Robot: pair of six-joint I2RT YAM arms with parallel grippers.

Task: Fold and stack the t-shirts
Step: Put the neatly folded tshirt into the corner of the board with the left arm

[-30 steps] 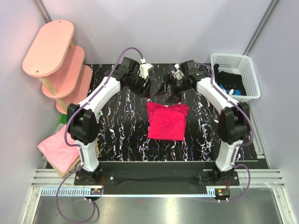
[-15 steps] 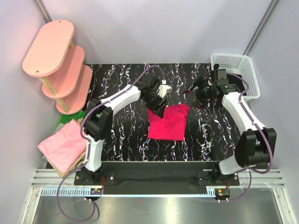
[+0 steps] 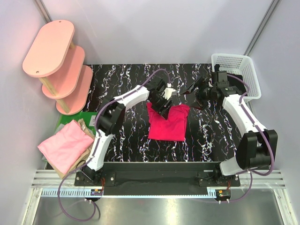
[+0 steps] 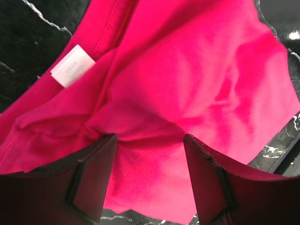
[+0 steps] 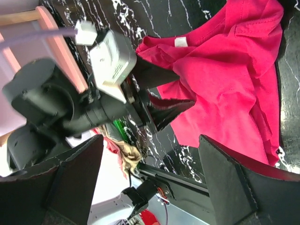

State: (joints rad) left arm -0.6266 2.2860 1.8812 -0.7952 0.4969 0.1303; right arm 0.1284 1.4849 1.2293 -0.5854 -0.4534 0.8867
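A crimson t-shirt (image 3: 167, 124) lies folded in a rough rectangle at the middle of the black marbled table (image 3: 122, 133). My left gripper (image 3: 165, 107) hangs open over its far left corner. In the left wrist view both fingers (image 4: 93, 173) straddle bunched crimson cloth (image 4: 187, 84) without pinching it, and a white label (image 4: 72, 65) shows near the collar. My right gripper (image 3: 194, 91) stands open in the air to the right of the shirt's far edge. The right wrist view looks across at the left gripper (image 5: 154, 98) and the shirt (image 5: 225, 84). A light pink t-shirt (image 3: 64, 146) lies on tan cloth (image 3: 86, 127) off the table's left side.
Pink oval shelves (image 3: 54, 56) stand at the back left. A white basket (image 3: 243, 63) holding dark items sits at the table's back right corner. A green patch (image 3: 63, 123) shows beside the tan cloth.
The left gripper has moved right, from beyond the shirt's far left to over its far edge. The right arm swung away to the right and has held there since.
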